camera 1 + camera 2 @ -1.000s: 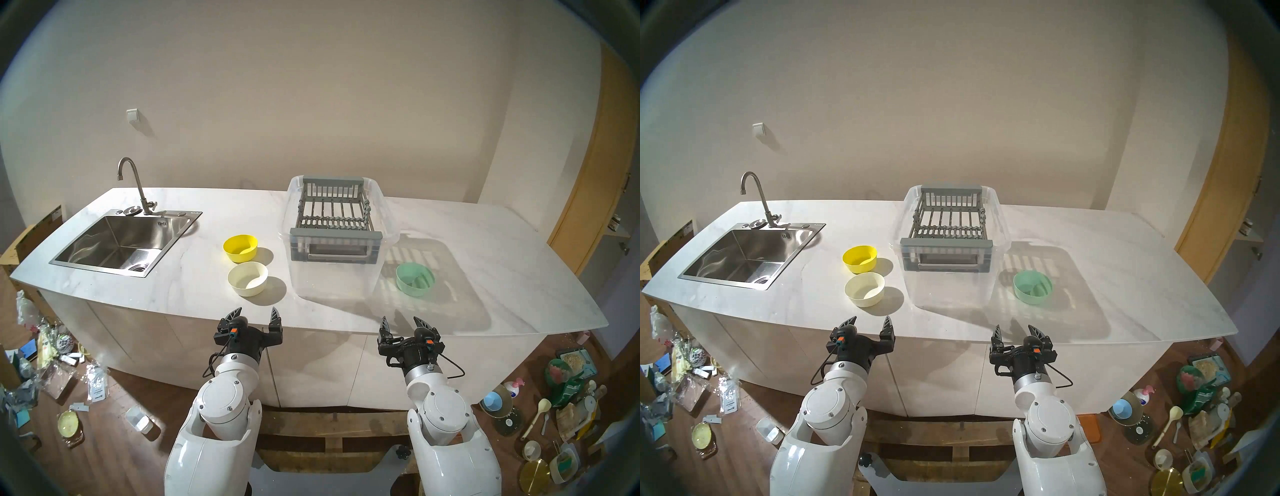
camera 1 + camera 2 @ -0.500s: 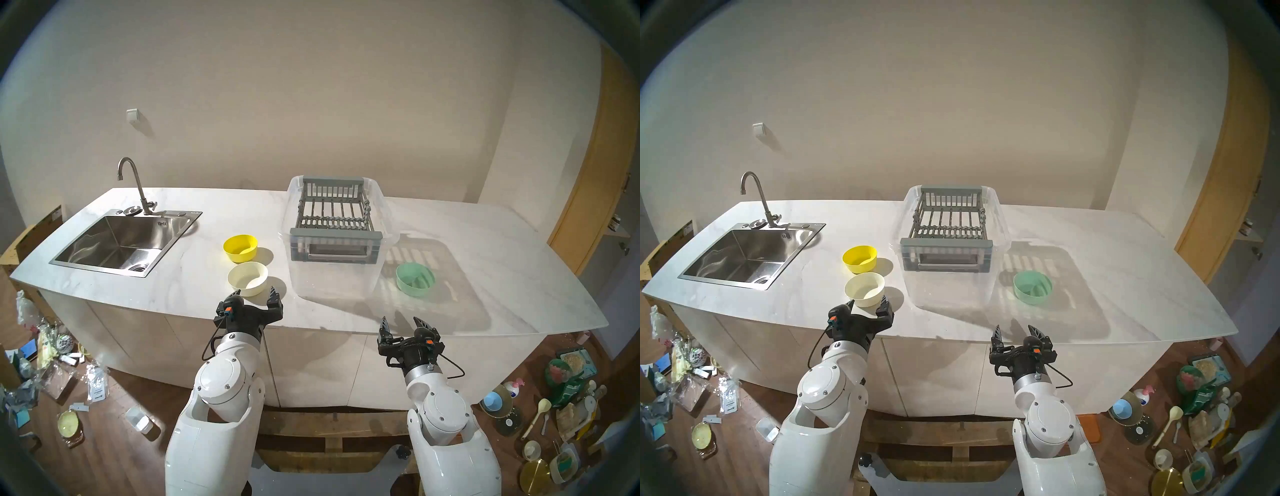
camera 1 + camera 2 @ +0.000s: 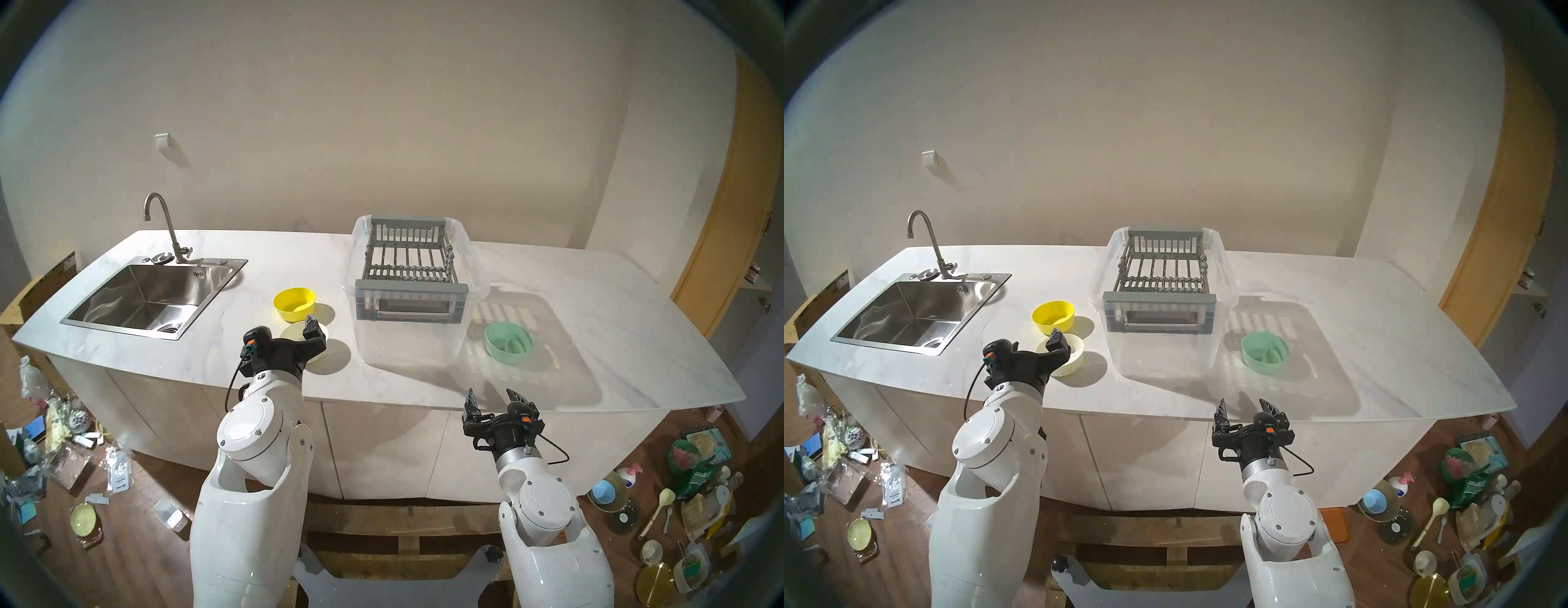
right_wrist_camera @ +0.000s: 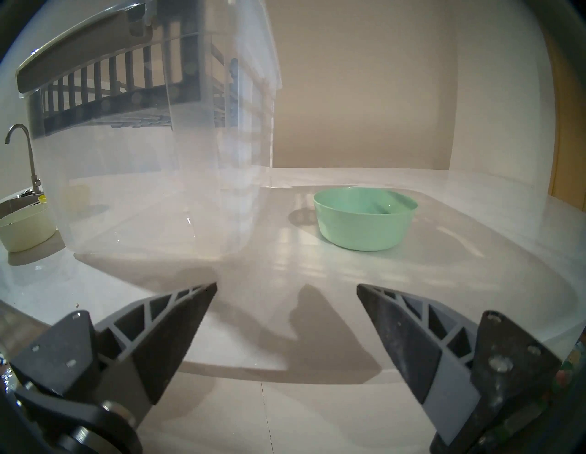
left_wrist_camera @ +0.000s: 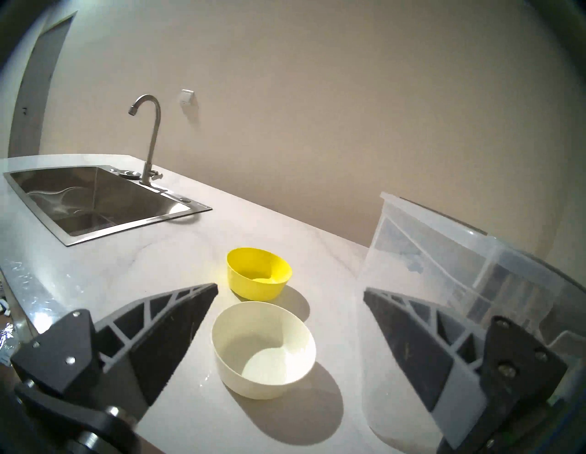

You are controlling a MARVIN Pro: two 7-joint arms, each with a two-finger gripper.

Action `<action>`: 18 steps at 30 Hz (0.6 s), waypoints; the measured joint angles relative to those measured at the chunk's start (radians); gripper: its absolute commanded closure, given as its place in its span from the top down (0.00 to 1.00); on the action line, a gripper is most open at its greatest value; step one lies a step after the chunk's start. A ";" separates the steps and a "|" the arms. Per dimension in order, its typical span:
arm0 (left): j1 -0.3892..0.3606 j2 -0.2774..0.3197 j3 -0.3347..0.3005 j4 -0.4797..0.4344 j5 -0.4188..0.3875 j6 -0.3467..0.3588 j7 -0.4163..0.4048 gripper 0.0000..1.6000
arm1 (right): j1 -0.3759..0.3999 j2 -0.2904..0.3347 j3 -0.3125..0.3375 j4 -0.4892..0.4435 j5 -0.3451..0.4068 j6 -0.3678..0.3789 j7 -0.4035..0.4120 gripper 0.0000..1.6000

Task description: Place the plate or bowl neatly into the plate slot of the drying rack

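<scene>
A cream bowl [image 3: 319,357] [image 5: 264,348] sits upright on the white counter, with a yellow bowl [image 3: 295,303] [image 5: 258,274] just behind it. My left gripper [image 3: 292,335] [image 5: 290,288] hovers over the cream bowl's near side, open and empty; in the left wrist view the bowl lies between the fingers, a little ahead. The grey drying rack [image 3: 411,287] [image 4: 95,79] rests on a clear tub [image 3: 407,339], its plate slot bars [image 3: 407,271] bare. A green bowl [image 3: 509,342] [image 4: 364,217] stands right of the tub. My right gripper [image 3: 492,395] [image 4: 287,285] is open at the counter's front edge.
A steel sink [image 3: 123,331] with a faucet [image 3: 163,225] fills the counter's left end. The tub's tall clear wall [image 5: 412,253] stands close to the right of the left gripper. Clutter lies on the floor on both sides.
My left arm has reached forward from the counter's front edge to over the cream bowl, still open. The right arm and all bowls have stayed put.
</scene>
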 measured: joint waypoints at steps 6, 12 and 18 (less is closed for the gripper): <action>-0.017 -0.005 -0.029 -0.006 -0.184 0.004 0.037 1.00 | 0.000 0.000 0.000 0.000 0.000 0.000 0.000 1.00; -0.043 -0.009 -0.052 0.002 -0.401 0.013 0.073 1.00 | 0.000 0.000 0.000 0.000 0.000 0.000 0.000 1.00; -0.091 -0.010 -0.080 0.019 -0.568 0.038 0.128 1.00 | 0.000 0.000 0.000 0.000 0.000 0.000 0.000 1.00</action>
